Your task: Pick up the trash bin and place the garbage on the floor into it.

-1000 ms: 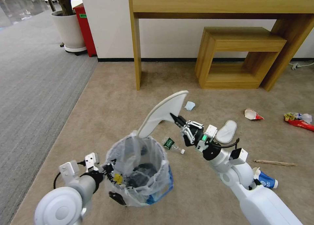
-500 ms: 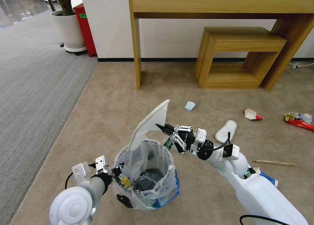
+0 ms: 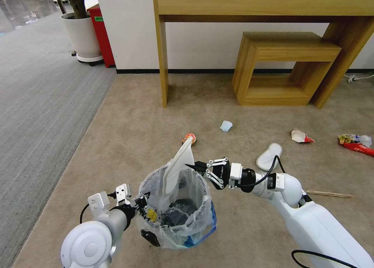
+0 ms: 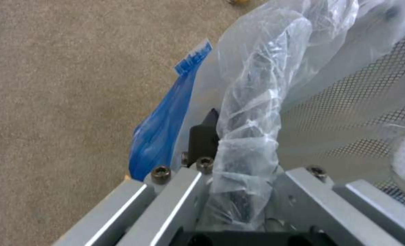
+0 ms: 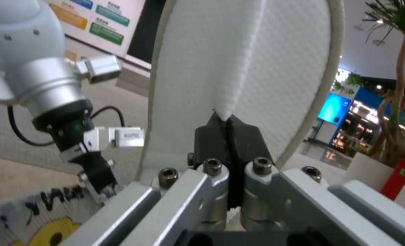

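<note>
The trash bin [image 3: 177, 215], dark with a crinkly clear bag and blue at its lower side, hangs just above the floor [image 3: 128, 135]. My left gripper [image 3: 139, 205] is shut on its left rim; the left wrist view shows the bag-wrapped rim [image 4: 248, 136] between the fingers. My right gripper [image 3: 191, 166] is shut on a white slipper [image 3: 179, 166], which stands on edge with its lower end inside the bin's mouth. The right wrist view shows the slipper [image 5: 243, 68] pinched between the fingers [image 5: 211, 136]. Other garbage lies around: a second slipper [image 3: 269, 155], a mask [image 3: 226, 125], a crushed cup [image 3: 300, 136], a red wrapper [image 3: 356, 144], a wooden stick [image 3: 327, 194] and a can [image 3: 189, 137].
A wooden desk [image 3: 163, 65] and a low wooden stool [image 3: 288, 49] stand against the far wall. A potted plant [image 3: 83, 38] and a red box [image 3: 102, 30] are at the far left. Grey ribbed carpet [image 3: 39, 104] borders the beige carpet on the left.
My right gripper has carried the slipper left and down, so its lower end now dips into the bin. The slipper has turned edge-on, uncovering the can behind it. The bin shifted slightly right.
</note>
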Robot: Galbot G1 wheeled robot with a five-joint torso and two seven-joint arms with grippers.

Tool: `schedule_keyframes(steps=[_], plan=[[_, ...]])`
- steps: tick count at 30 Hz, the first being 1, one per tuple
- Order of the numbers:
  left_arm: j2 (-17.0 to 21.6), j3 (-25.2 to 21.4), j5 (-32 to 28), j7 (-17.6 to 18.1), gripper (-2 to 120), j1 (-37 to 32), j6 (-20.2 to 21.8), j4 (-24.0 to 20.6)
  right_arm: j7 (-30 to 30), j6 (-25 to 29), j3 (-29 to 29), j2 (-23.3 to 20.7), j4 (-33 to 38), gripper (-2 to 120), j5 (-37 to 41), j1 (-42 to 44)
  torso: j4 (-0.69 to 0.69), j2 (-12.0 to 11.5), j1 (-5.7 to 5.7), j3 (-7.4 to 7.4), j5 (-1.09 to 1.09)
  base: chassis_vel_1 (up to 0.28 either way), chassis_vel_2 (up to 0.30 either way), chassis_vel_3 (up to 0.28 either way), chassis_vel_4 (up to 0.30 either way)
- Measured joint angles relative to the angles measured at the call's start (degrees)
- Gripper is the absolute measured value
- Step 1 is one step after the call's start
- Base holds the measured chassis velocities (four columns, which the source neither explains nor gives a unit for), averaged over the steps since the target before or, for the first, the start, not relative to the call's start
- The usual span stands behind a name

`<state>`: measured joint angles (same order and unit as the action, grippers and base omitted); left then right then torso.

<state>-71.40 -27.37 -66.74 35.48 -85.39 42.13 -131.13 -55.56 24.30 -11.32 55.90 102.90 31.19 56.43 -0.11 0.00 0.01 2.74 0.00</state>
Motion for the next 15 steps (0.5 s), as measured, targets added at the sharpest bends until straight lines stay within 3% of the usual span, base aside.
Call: schedule_keyframes(steps=[6,15], plan=[[0.02,0.03,-0.01,-0.13,1,-0.56,0.01,-1.32,1.33,0.22,0.0,0.11,-0.38,0,-0.85,0.3,0.0,0.0,0.0,0.0,0.0,0.0,0.0,0.0,0.0],[-0.1,0.24,-0.1,-0.25,1,-1.34,0.01,-3.05,2.94,-0.3,0.44,0.16,-0.46,29,-1.04,1.51,0.0,0.0,0.0,0.0,0.0,0.0,0.0,0.0,0.0]])
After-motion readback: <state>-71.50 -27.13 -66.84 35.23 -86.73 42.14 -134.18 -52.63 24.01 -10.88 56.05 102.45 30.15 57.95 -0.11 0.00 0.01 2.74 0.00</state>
